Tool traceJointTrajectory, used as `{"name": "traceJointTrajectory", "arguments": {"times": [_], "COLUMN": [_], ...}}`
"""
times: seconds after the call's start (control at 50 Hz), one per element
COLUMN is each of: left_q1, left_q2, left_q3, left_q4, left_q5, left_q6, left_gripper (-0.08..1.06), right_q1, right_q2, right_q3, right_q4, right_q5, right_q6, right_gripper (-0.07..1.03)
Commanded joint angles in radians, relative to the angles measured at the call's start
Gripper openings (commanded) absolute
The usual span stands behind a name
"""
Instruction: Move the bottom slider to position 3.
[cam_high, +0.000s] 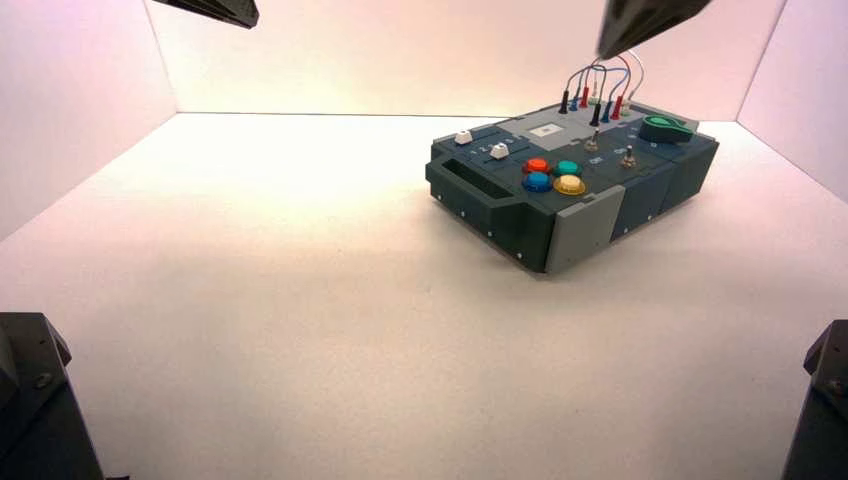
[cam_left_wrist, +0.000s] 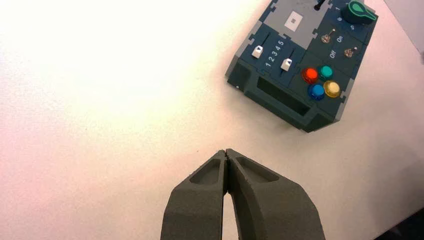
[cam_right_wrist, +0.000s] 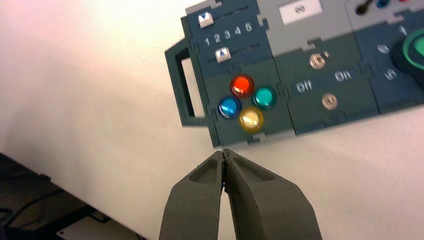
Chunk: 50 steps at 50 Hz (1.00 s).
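The dark teal box (cam_high: 520, 215) stands right of centre. The bottom slider (cam_right_wrist: 222, 54) is a small white knob in the track nearer the coloured buttons; it sits beside the digit 2. Position 3 (cam_right_wrist: 227, 35) is the middle digit of the row 1 to 5. The slider also shows in the high view (cam_high: 499, 151) and in the left wrist view (cam_left_wrist: 286, 64). My right gripper (cam_right_wrist: 223, 151) is shut and empty, raised off the box's edge by the yellow button (cam_right_wrist: 251, 119). My left gripper (cam_left_wrist: 226, 151) is shut and empty, high over bare table, far from the box.
The twin white slider (cam_right_wrist: 205, 19) sits at the far track, near 1. Red (cam_right_wrist: 242, 85), teal, blue and yellow buttons, two toggle switches (cam_right_wrist: 317, 61), a green knob (cam_high: 668, 128) and plugged wires (cam_high: 596, 92) fill the box. White walls enclose the table.
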<state>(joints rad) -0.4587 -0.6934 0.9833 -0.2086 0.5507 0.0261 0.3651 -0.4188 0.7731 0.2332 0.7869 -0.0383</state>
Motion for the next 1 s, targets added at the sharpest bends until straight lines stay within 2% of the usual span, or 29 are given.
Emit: {"name": "traceJointTrajectory", "arguments": {"times": [0.02, 0.5, 0.74, 0.86, 1.0], "left_q1": [-0.003, -0.003, -0.003, -0.003, -0.003], "left_q2": [0.002, 0.179, 0.242, 0.256, 0.258], "left_q3": [-0.041, -0.126, -0.167, -0.181, -0.201], "left_q4": [0.003, 0.003, 0.008, 0.014, 0.015], "left_q5": [-0.012, -0.052, -0.061, -0.061, -0.061], "left_q6": [0.003, 0.003, 0.006, 0.006, 0.009], "left_gripper": [-0.03, -0.03, -0.03, -0.03, -0.03], "right_q1": [0.020, 0.066, 0.117, 0.127, 0.129], "right_q2": [0.058, 0.241, 0.311, 0.348, 0.396], "right_q3": [-0.061, -0.175, -0.216, -0.235, -0.256], "right_q4": [0.005, -0.008, -0.005, -0.002, 0.002], "right_q5": [-0.025, -0.026, -0.026, -0.037, -0.043], "right_q6": [-0.003, -0.041, -0.032, -0.018, -0.015], "right_gripper": [-0.02, -0.02, -0.02, -0.02, -0.02]}}
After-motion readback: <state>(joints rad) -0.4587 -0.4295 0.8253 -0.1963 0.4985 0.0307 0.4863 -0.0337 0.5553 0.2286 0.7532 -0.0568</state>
